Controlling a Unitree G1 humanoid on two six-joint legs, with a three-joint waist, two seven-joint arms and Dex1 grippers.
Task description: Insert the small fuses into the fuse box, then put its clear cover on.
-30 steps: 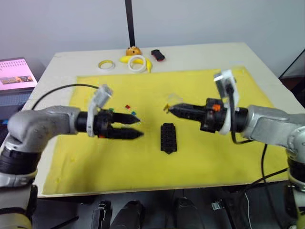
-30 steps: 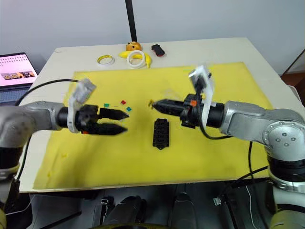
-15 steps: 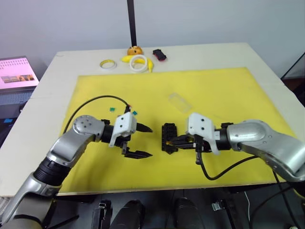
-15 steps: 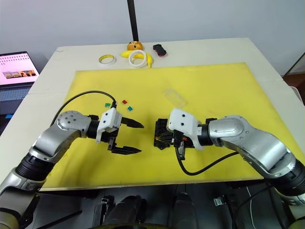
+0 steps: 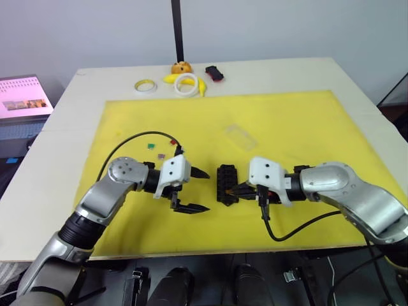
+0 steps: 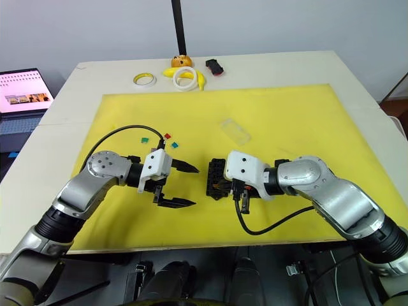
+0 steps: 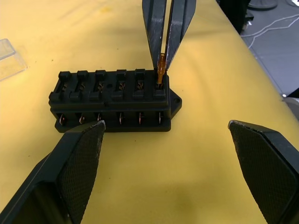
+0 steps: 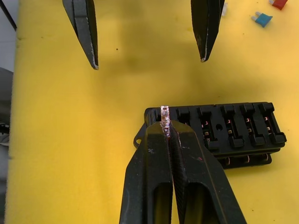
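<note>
Right pincer [image 8: 167, 128] is clamped on one orange fuse [image 7: 162, 68], edge-on between the tips, blades pointing down at the end slot of the fuse box [image 7: 114, 99]. I hold it that way so the blades line up with the slot; the fuse looks to be at the slot mouth, whether seated I cannot tell.

Left pincer [image 5: 194, 190] is spread wide, nothing in it, hovering just beside the box on its other side. My read: it waits there ready to steady the box if it skids under the push.

The box lies flat near the middle of the yellow mat [image 5: 299, 121], long side facing the left pincer. The other slots look empty.

Loose fuses: green [image 6: 144, 138], red [image 6: 166, 136], teal [image 6: 173, 145], on the mat behind the left arm, well apart from the box.

Clear cover [image 6: 234, 130] lies farther back on the mat, untouched, out of the way until the fuses are in.

White tape rings [image 5: 185, 84] sit at the counter's [image 5: 268, 73] far edge.
</note>
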